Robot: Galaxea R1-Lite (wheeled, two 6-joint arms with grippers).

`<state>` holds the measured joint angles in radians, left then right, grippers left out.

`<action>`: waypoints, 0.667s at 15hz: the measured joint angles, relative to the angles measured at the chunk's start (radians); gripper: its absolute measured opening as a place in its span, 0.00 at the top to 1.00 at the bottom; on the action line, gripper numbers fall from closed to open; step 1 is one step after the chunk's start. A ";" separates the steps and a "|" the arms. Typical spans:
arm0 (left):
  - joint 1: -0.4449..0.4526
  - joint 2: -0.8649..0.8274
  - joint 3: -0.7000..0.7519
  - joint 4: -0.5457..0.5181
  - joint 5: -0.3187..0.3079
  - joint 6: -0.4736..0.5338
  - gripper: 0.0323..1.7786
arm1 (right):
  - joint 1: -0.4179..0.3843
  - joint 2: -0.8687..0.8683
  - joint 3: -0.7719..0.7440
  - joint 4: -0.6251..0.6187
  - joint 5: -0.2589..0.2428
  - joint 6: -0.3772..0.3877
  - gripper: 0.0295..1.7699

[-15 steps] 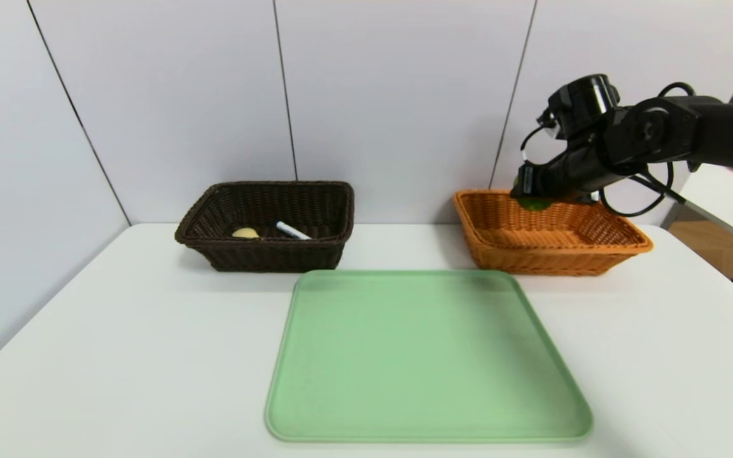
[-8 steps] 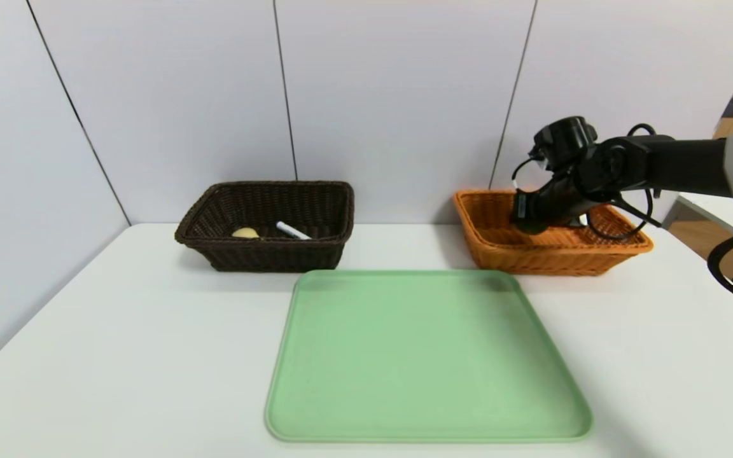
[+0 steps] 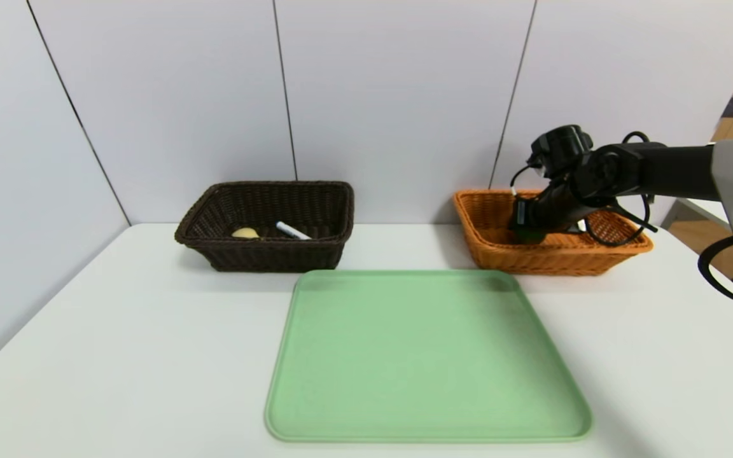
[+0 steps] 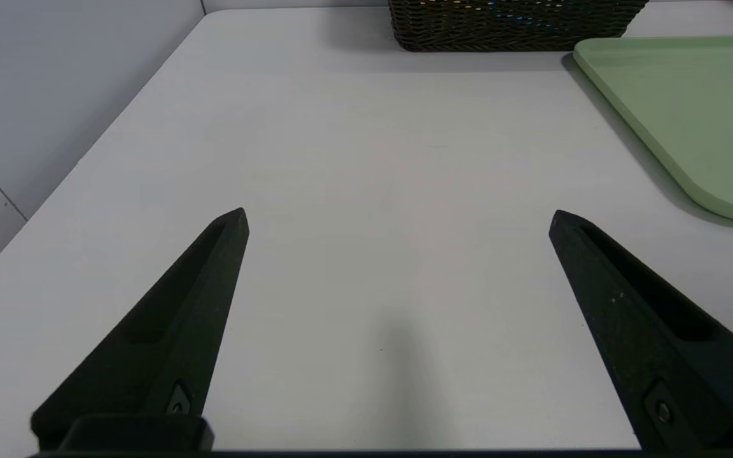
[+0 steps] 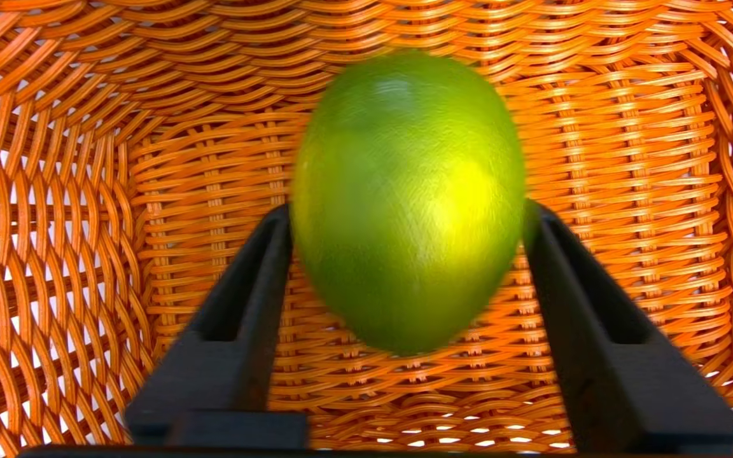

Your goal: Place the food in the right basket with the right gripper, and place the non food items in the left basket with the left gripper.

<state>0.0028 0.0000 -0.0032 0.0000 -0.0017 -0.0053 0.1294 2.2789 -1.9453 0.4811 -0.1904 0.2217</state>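
So, right gripper [image 5: 408, 219]: letting go of lime [image 5: 411, 152] in right basket [image 3: 557, 262]
Left gripper [image 4: 399, 219]: hanging near left, spread
Left basket [image 3: 271, 257]: holding marker [image 3: 293, 231], round yellow thing [image 3: 245, 233]
Remaining: releasing, imo

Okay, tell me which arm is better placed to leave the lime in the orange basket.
The right, I'd say: its end effector is inside the orange basket, around the lime. The left end effector is open over bare tabletop.
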 joint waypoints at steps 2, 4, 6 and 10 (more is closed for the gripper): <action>0.000 0.000 0.000 0.000 0.000 0.000 0.05 | 0.000 -0.009 0.000 0.001 0.001 0.000 0.25; 0.000 0.000 0.000 0.000 0.000 0.000 0.05 | -0.001 -0.027 0.002 0.004 0.000 0.001 0.20; 0.000 0.000 0.000 0.000 0.000 0.000 0.05 | -0.001 -0.069 0.009 0.022 0.000 0.002 0.16; 0.000 0.000 0.000 0.000 0.000 0.000 0.05 | 0.008 -0.254 0.101 0.092 0.000 0.000 0.11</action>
<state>0.0028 0.0000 -0.0032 0.0000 -0.0017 -0.0053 0.1370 2.0253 -1.8445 0.5734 -0.1900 0.2217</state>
